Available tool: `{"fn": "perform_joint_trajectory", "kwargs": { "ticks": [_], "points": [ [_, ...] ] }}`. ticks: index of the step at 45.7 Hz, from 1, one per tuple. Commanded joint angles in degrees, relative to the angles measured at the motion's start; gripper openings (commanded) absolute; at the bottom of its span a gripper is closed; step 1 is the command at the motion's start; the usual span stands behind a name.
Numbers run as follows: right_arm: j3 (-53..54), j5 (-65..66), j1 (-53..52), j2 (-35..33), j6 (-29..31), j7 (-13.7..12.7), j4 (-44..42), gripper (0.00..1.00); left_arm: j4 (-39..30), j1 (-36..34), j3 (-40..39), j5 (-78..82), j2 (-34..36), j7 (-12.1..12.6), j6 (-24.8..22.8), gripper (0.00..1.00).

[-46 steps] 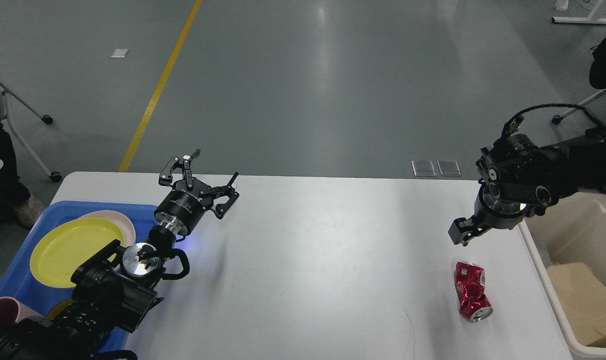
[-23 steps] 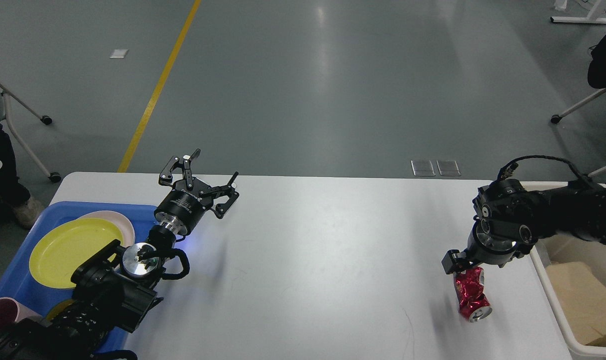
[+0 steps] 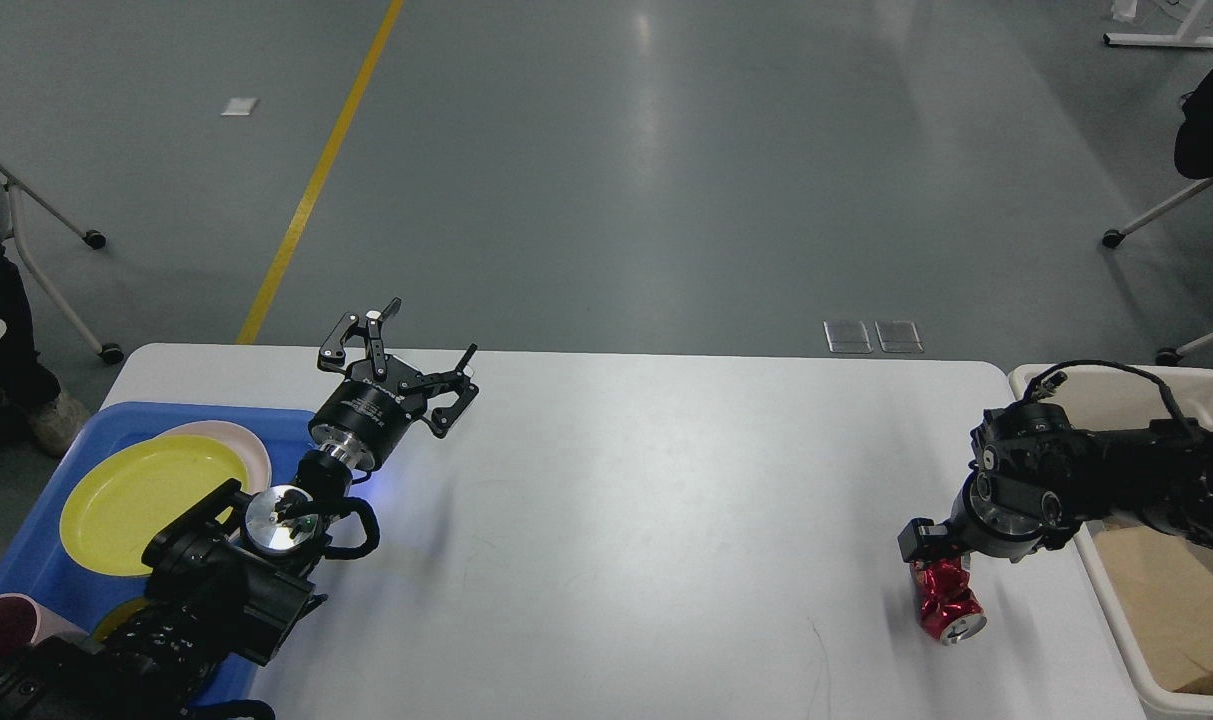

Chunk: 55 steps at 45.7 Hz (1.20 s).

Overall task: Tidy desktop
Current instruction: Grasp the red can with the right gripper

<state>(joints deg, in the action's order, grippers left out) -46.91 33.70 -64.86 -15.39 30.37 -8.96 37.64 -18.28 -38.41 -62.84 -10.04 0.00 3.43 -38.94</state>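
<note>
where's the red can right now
In the head view the crushed red can lies on the white desktop near its right edge, right under the right gripper and just left of the beige bin.

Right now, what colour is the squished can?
Shiny red with a silver end, the can in the head view.

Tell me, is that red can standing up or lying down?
Lying down. The crushed red can rests sideways on the desktop, silver end facing the camera.

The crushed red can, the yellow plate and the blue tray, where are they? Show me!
Crushed red metal can (image 3: pixel 948 602): head view, on its dented side.
Round yellow plastic plate (image 3: pixel 141 495): head view, its middle.
Blue plastic tray (image 3: pixel 126 417): head view, its far rim.
</note>
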Motion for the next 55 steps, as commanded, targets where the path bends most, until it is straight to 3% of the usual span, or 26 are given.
{"fn": "perform_joint_trajectory", "kwargs": {
  "ticks": [1,12,24,28,37,43,47,55],
  "points": [
    [0.3,-2.5,0.4,-0.3,-1.2,0.0,-0.2,1.00,0.0,0.0,0.0,0.0,0.0,0.0,0.0,0.97],
    [0.4,-6.6,1.0,-0.2,-6.1,0.0,-0.3,1.00,0.0,0.0,0.0,0.0,0.0,0.0,0.0,0.97],
    [0.9,-9.2,3.4,0.3,-6.7,0.0,-3.0,0.98,0.0,0.0,0.0,0.0,0.0,0.0,0.0,0.97],
    [0.9,-9.3,3.4,0.3,-6.7,0.0,-3.0,0.84,0.0,0.0,0.0,0.0,0.0,0.0,0.0,0.97],
    [0.7,-9.5,3.5,0.2,-5.7,-0.2,-2.7,0.34,0.0,0.0,0.0,0.0,0.0,0.0,0.0,0.97],
    [0.7,-9.6,4.0,0.2,-5.5,-0.3,-2.5,0.12,0.0,0.0,0.0,-0.1,0.0,0.0,0.0,0.97],
    [0.8,-9.6,4.0,0.2,-5.4,-0.3,-2.3,0.00,0.0,0.0,0.0,0.0,0.0,0.0,0.0,0.97],
    [0.8,-10.1,3.9,-0.1,-2.7,-0.3,-2.2,0.00,0.0,0.0,0.0,0.0,0.0,0.0,0.0,0.97]
  ]
}}
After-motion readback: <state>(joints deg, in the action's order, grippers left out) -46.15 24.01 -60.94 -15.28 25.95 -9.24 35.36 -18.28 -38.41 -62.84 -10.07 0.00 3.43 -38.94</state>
